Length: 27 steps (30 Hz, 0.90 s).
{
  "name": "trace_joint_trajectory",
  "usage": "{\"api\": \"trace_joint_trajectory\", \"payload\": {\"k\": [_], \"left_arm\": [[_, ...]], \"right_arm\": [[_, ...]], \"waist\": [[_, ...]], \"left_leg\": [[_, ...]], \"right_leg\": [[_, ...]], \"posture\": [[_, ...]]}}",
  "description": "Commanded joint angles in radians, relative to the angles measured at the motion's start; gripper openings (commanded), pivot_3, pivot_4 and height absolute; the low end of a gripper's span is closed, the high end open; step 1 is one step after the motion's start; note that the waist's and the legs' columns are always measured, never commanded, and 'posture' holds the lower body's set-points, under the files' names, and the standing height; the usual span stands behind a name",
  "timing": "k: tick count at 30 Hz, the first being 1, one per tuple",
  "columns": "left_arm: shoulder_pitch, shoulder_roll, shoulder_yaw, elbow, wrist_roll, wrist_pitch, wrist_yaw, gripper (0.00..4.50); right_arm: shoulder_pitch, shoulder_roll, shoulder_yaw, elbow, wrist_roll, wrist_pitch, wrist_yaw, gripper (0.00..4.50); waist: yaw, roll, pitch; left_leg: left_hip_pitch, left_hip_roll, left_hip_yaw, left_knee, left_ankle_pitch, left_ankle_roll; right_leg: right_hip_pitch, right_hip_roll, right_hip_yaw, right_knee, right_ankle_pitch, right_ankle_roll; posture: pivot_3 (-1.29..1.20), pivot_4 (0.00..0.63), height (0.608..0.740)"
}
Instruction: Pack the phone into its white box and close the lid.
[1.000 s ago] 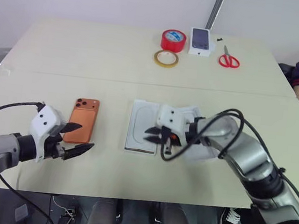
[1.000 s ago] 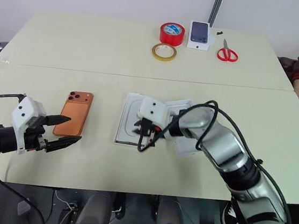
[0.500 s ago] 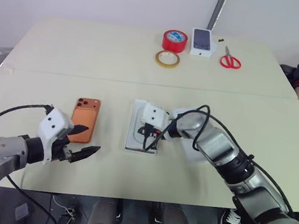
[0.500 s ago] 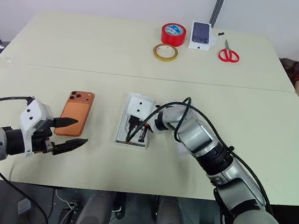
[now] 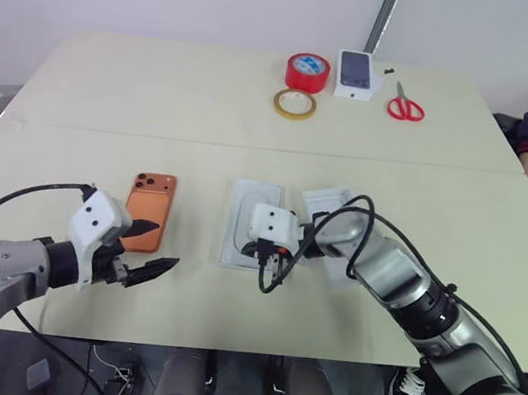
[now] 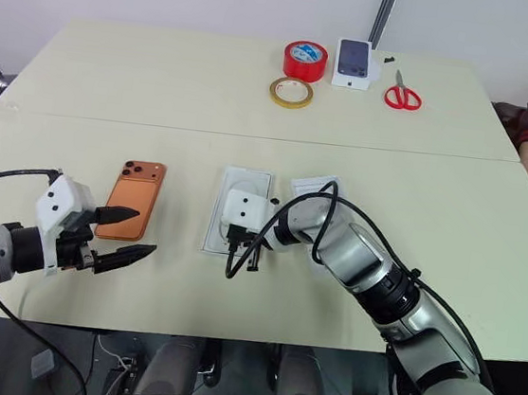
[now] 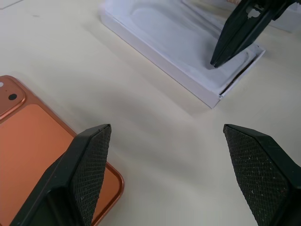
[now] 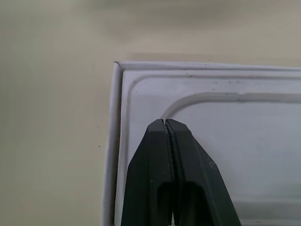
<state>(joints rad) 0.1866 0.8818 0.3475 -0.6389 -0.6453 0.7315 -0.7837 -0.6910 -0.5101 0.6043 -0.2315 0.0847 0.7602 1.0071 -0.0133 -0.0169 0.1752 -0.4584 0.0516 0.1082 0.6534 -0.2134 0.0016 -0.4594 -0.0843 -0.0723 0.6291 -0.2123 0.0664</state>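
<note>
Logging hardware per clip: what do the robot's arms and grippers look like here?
Both arms are silver-grey metal segments with black joints, and a loose black cable loops along each forearm. Each wrist carries a white boxy housing. The left gripper and right gripper each have two black tapered fingers; the left wrist view shows a fine cross-hatched texture on the left fingers' inner faces.

Beige table (image 5: 161, 100): phone (image 5: 148, 213), lid (image 5: 246, 216), tape rolls (image 5: 306, 71), small box (image 5: 354, 72), scissors (image 5: 405, 106).
</note>
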Motion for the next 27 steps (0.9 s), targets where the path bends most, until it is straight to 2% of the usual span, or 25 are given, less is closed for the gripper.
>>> {"api": "trace_joint_trajectory", "payload": {"k": [1, 8, 14, 15, 18, 21, 24, 27], "left_arm": [[-0.011, 0.003, 0.010, -0.012, -0.009, -0.003, -0.002, 4.01], [-0.008, -0.012, 0.040, -0.006, -0.015, 0.010, 0.024, 4.01], [-0.109, -0.068, 0.114, 0.113, -0.050, 0.177, 0.209, 4.01], [-0.126, -0.071, 0.114, 0.134, -0.039, 0.209, 0.243, 4.26], [-0.181, -0.077, 0.102, 0.201, 0.006, 0.288, 0.346, 4.26], [-0.294, -0.127, 0.132, 0.281, -0.031, 0.410, 0.431, 4.26], [-0.374, -0.156, 0.152, 0.368, -0.032, 0.515, 0.482, 4.26], [-0.408, -0.155, 0.118, 0.426, -0.021, 0.576, 0.481, 4.26]], "right_arm": [[0.003, -0.007, -0.011, -0.041, 0.009, -0.001, 0.012, 0.05], [-0.022, 0.043, -0.068, -0.003, -0.002, -0.029, -0.054, 0.05], [-0.126, 0.160, -0.119, 0.085, -0.025, -0.027, -0.165, 0.05], [-0.141, 0.184, -0.119, 0.101, -0.027, -0.021, -0.180, 0.02], [-0.191, 0.276, -0.080, 0.194, -0.071, -0.046, -0.241, 0.02], [-0.226, 0.354, -0.041, 0.317, -0.123, -0.080, -0.287, 0.02], [-0.264, 0.425, -0.017, 0.426, -0.160, -0.107, -0.316, 0.02], [-0.286, 0.467, 0.018, 0.502, -0.197, -0.148, -0.317, 0.02]], "waist": [[0.000, 0.000, 0.000], [-0.001, 0.000, 0.000], [-0.001, 0.000, 0.000], [-0.001, 0.000, 0.000], [-0.003, -0.001, -0.001], [-0.002, -0.002, -0.001], [-0.002, -0.004, -0.002], [-0.005, -0.004, -0.003]], "left_leg": [[0.000, 0.000, 0.000, 0.000, 0.000, 0.000], [0.000, 0.000, 0.000, 0.000, 0.000, 0.000], [0.000, 0.000, -0.001, 0.000, 0.001, -0.002], [0.001, 0.000, -0.001, 0.000, 0.001, -0.002], [0.001, 0.000, -0.001, 0.000, 0.001, -0.002], [0.001, 0.000, -0.001, 0.000, 0.002, -0.003], [0.001, 0.000, -0.001, 0.000, 0.002, -0.004], [0.001, 0.000, -0.001, 0.000, 0.002, -0.004]], "right_leg": [[0.000, 0.000, 0.000, 0.000, 0.000, 0.000], [0.000, 0.000, 0.000, 0.000, 0.000, 0.000], [0.000, 0.002, 0.000, 0.002, 0.001, 0.002], [0.000, 0.002, 0.000, 0.002, 0.002, 0.003], [0.000, 0.002, 0.000, 0.002, 0.002, 0.004], [0.001, 0.003, 0.000, 0.003, 0.002, 0.004], [0.001, 0.003, -0.001, 0.004, 0.002, 0.004], [0.001, 0.003, -0.001, 0.004, 0.002, 0.004]], "posture": [[0.00, 0.150, 0.740], [0.00, 0.150, 0.740], [0.00, 0.150, 0.740], [0.00, 0.150, 0.740], [0.00, 0.150, 0.740], [0.00, 0.150, 0.740], [0.00, 0.150, 0.740], [0.00, 0.150, 0.740]]}}
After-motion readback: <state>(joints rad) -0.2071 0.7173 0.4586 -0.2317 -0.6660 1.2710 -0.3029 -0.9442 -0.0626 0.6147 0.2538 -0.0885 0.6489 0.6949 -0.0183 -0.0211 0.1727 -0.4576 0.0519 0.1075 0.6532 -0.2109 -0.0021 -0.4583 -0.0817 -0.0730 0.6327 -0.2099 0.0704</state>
